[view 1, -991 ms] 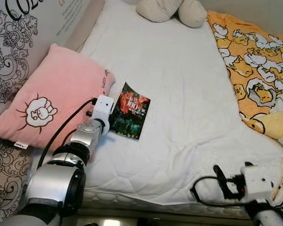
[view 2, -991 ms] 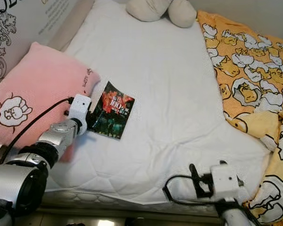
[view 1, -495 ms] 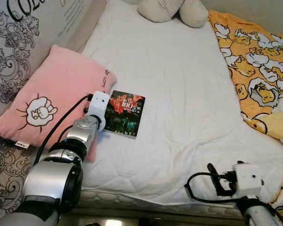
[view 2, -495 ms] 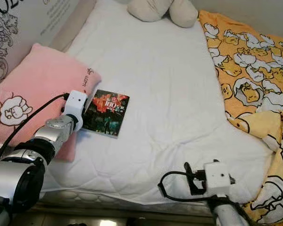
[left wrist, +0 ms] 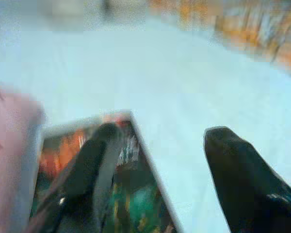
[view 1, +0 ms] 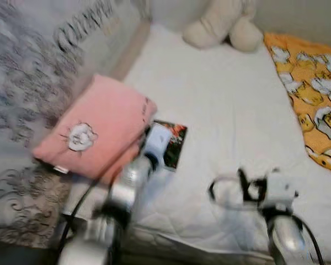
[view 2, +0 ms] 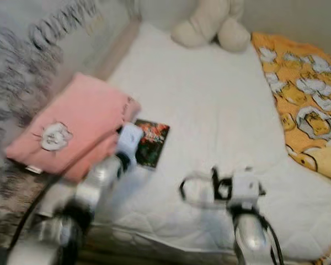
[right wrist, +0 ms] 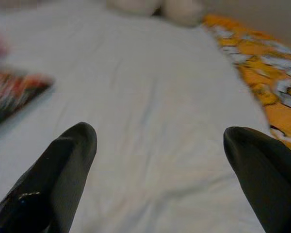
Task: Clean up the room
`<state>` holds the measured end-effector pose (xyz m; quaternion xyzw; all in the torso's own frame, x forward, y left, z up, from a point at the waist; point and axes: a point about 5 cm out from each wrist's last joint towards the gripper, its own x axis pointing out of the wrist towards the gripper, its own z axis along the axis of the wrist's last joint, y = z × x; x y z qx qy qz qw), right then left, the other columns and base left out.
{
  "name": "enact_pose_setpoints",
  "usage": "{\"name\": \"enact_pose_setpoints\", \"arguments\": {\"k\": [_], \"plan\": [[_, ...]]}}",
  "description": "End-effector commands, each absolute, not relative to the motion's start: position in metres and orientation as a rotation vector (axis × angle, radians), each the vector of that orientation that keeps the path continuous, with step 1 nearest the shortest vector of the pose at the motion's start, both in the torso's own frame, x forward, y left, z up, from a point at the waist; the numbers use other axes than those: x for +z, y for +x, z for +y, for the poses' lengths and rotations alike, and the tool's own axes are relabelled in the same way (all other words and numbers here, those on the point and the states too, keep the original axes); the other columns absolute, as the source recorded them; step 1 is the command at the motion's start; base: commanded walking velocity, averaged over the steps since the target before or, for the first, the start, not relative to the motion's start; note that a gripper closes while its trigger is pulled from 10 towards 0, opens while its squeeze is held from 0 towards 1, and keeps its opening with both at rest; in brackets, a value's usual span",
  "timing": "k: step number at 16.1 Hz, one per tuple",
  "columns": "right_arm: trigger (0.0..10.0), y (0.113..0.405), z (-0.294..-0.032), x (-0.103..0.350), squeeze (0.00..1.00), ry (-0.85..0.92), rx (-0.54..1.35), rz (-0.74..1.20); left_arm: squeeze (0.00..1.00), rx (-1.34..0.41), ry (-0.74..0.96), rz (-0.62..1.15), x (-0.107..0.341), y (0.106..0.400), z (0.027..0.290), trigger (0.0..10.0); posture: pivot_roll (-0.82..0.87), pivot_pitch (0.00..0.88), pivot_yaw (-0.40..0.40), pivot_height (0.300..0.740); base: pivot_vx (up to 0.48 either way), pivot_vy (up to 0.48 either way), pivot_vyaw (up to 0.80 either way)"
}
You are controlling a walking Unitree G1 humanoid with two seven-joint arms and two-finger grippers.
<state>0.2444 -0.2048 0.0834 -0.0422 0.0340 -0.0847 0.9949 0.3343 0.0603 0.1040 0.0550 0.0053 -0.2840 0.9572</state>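
- The whole head view has swung and blurred since half a second ago: the white quilted mattress now sits lower in view, with more of the grey patterned headboard wall and the cream plush toy showing. This reads as the robot itself moving, not the things.
- The orange cartoon-print blanket lies along the robot's right side of the bed, apparently where it was.
- The pink square cushion with a sheep motif rests at the left edge of the bed against the wall.
- The right gripper, fingers spread wide and empty, has moved level over the near part of the mattress.
- The left gripper is parted, one finger lying over the small dark glossy paperback book, the other over bare sheet, so the book's long edge sits between them.
- The book lies flat just beside the cushion's corner, not held; judging by this, the robot has let go of it and is drawing its left gripper up and away.
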Motion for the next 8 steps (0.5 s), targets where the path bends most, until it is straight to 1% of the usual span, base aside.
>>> {"name": "enact_pose_setpoints", "arguments": {"k": [1,2,3,4,5,6,8], "plan": [[10.0,0.245,-0.210,0.078,1.00,-0.044,-0.209,0.078,1.00,-0.526,0.038,-0.067,0.114,0.330,0.062,10.0,0.10,0.000,-0.011,0.740,0.000,0.000,0.00],[10.0,0.248,-0.209,0.077,1.00,-0.035,-0.205,0.064,1.00,-0.449,-0.019,-0.101,0.112,0.325,0.073,10.0,0.11,0.000,-0.010,0.740,0.000,0.000,0.00],[10.0,0.251,-0.211,0.074,1.00,-0.010,-0.222,0.070,1.00,-0.373,-0.083,-0.074,0.104,0.323,0.087,10.0,0.12,0.000,-0.019,0.740,0.000,0.000,0.00],[10.0,0.256,-0.210,0.073,1.00,-0.016,-0.218,0.070,1.00,-0.339,-0.072,-0.087,0.101,0.322,0.096,10.0,0.14,0.000,-0.027,0.740,0.000,-0.480,0.00],[10.0,0.262,-0.206,0.072,1.00,-0.042,-0.191,0.067,1.00,-0.416,-0.085,-0.095,0.101,0.319,0.091,10.0,0.15,0.000,-0.038,0.740,0.000,-0.480,0.00],[10.0,0.267,-0.204,0.070,1.00,-0.053,-0.177,0.069,0.00,-0.442,-0.072,-0.098,0.103,0.317,0.088,10.0,0.16,0.000,-0.042,0.740,0.000,-0.480,0.00],[10.0,0.272,-0.202,0.069,1.00,-0.064,-0.156,0.065,0.00,-0.405,-0.046,-0.103,0.103,0.317,0.091,10.0,0.16,0.000,-0.044,0.740,0.000,-0.480,0.00]]}}
